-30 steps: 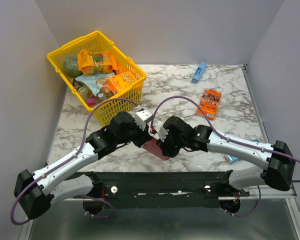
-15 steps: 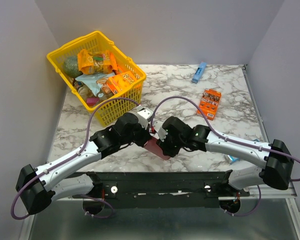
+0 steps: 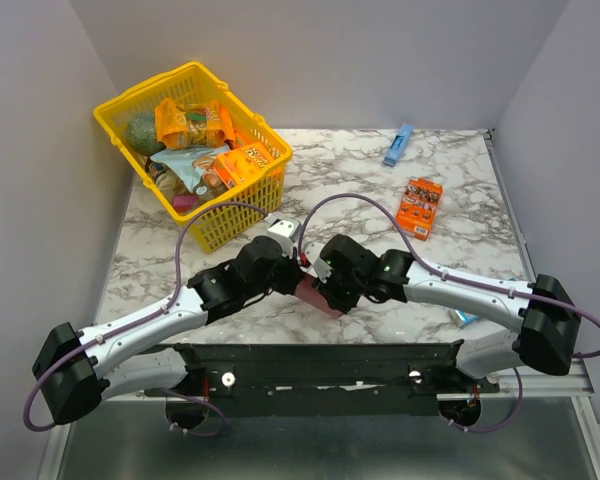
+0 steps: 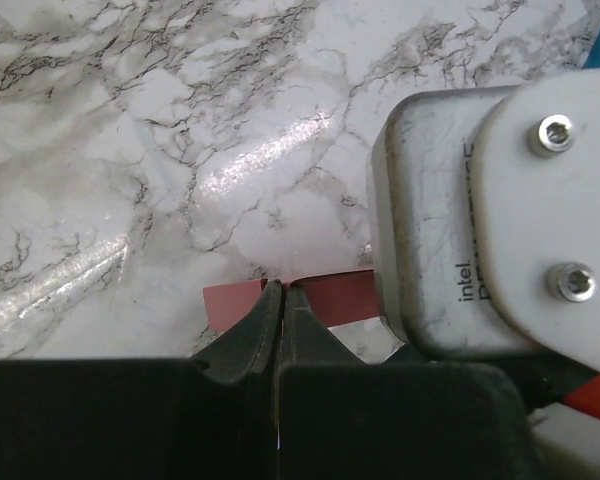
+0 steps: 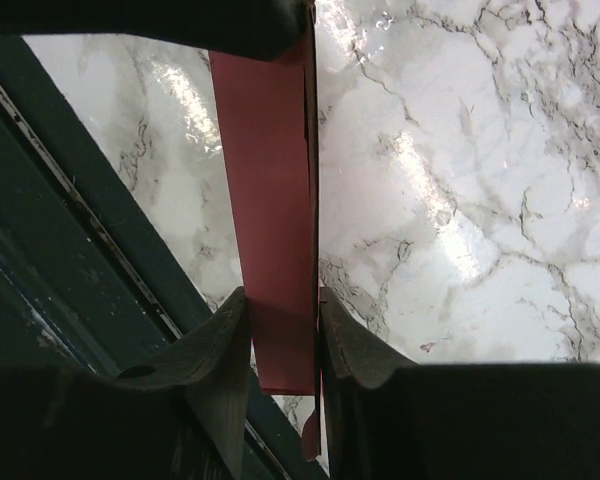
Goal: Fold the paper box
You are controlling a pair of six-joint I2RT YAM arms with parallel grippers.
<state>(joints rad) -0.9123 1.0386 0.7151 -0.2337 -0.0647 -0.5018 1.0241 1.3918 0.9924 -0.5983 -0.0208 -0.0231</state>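
Note:
The paper box, a pink folded card (image 3: 310,296), hangs just above the marble near the table's front edge, between both grippers. My right gripper (image 3: 323,282) is shut on it: in the right wrist view its fingers (image 5: 283,300) press both sides of the pink strip (image 5: 265,180). My left gripper (image 3: 298,263) meets it from the left. In the left wrist view its jaws (image 4: 283,288) are pressed together at the pink card's edge (image 4: 335,297), pinching a thin flap. The right wrist's grey camera housing (image 4: 480,220) sits close beside it.
A yellow basket (image 3: 270,185) full of snack packets stands at the back left. An orange printed snack box (image 3: 419,206) and a slim blue box (image 3: 398,145) lie at the back right. A small blue item (image 3: 465,318) rests near the right arm. The dark front rail (image 5: 80,200) runs just below the box.
The left gripper's jaws have closed onto the pink card, and the left arm has shifted slightly right. The right gripper and the box have stayed put.

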